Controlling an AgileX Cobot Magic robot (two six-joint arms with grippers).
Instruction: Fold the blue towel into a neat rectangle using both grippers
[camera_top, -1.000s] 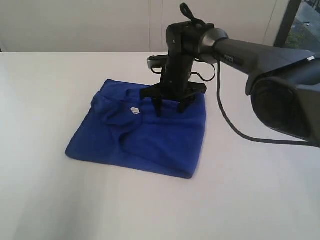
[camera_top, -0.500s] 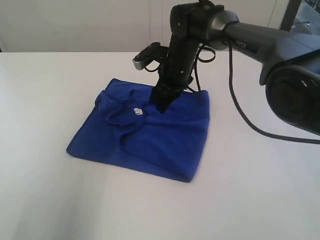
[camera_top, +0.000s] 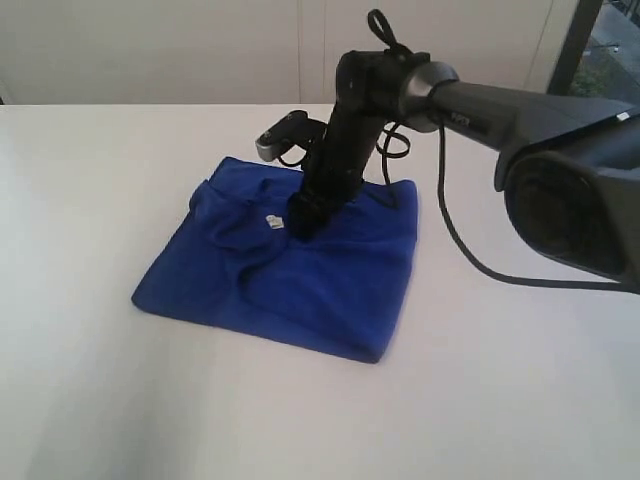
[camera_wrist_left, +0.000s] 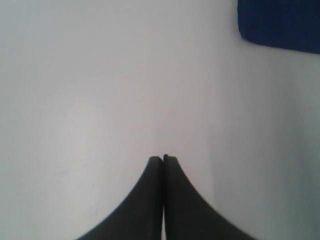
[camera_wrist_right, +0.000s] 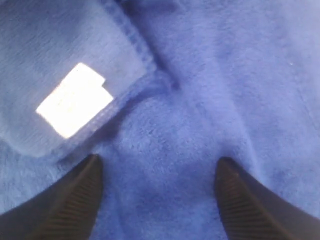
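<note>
Blue towel (camera_top: 290, 275) half folded, lumpy, on surface (camera_top: 100, 400). Right tool (camera_top: 300, 225) wide, empty, down by white label (camera_wrist_right: 75, 100). Left tool (camera_wrist_left: 163, 159) pinched shut, away from towel. Might grab too many layers, drag whole pile crooked.

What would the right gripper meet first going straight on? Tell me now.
The towel: the open right gripper points at its flat layer just beside the folded corner with the white label. It looks very close, though depth is unclear.

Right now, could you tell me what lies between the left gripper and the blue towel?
Only bare white table, as the left wrist view shows: nothing sits between the left gripper and the blue towel.
</note>
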